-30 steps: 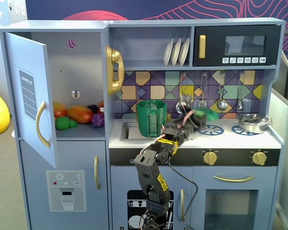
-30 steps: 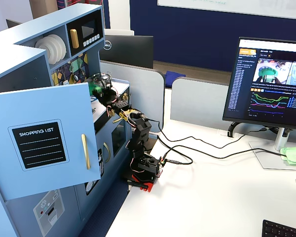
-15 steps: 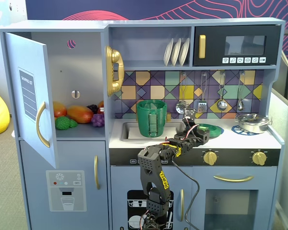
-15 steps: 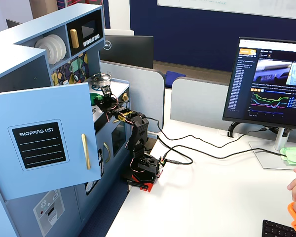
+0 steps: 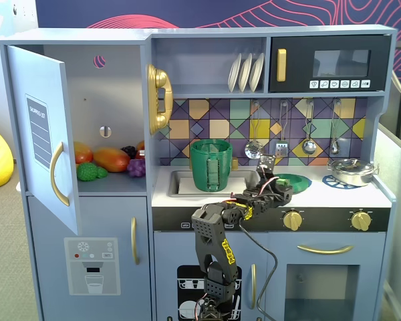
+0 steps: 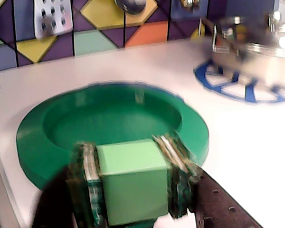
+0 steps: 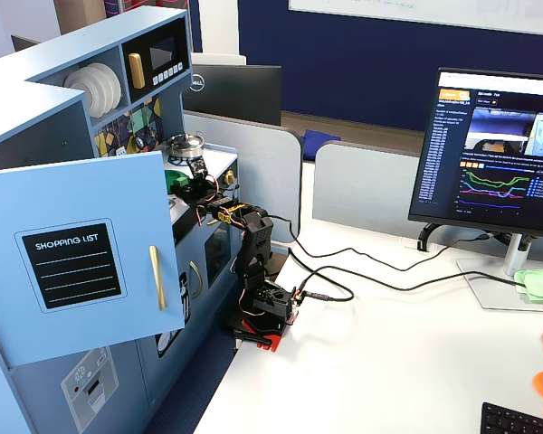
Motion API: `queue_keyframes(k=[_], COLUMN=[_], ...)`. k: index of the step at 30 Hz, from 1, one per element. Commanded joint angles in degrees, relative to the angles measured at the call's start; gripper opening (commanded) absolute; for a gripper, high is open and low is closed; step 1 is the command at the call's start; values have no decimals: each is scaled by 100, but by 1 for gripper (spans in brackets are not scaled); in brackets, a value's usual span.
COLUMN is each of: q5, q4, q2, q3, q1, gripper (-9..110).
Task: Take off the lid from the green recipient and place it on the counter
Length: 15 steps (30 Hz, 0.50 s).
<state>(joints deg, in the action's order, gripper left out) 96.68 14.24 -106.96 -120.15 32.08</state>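
A toy kitchen with a harlequin-tiled backsplash stands at an office desk, and the arm reaches up onto its pale counter (image 5: 361,195). The claw (image 6: 133,187) is pinching the lid (image 6: 109,126) by its raised square knob, a finger pad pressed on each side. The lid lies flat directly under the claw, apparently already resting on the counter, so to my eye the release only needs the fingers to part. The green recipient (image 5: 210,165) stands open well off to the claw's left in a fixed view, over the sink. The silver pot (image 6: 256,47) sits on the right-hand burner print. Only the wrist view shows the grip; the side fixed view mostly hides it
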Motion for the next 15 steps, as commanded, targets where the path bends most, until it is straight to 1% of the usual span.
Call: queue_keyframes(k=[1,6,9,12,15], q5=[-35,88,193,598,1002], q4=[-791,-2927,-4597,-6398,-7453], q2=[-826,-2136,-3146,-4148,-5054], q3=[694,1195,1125,756,-123], q1=[53,-53,-202,-510,-879], gripper=[28,26,24,24,24])
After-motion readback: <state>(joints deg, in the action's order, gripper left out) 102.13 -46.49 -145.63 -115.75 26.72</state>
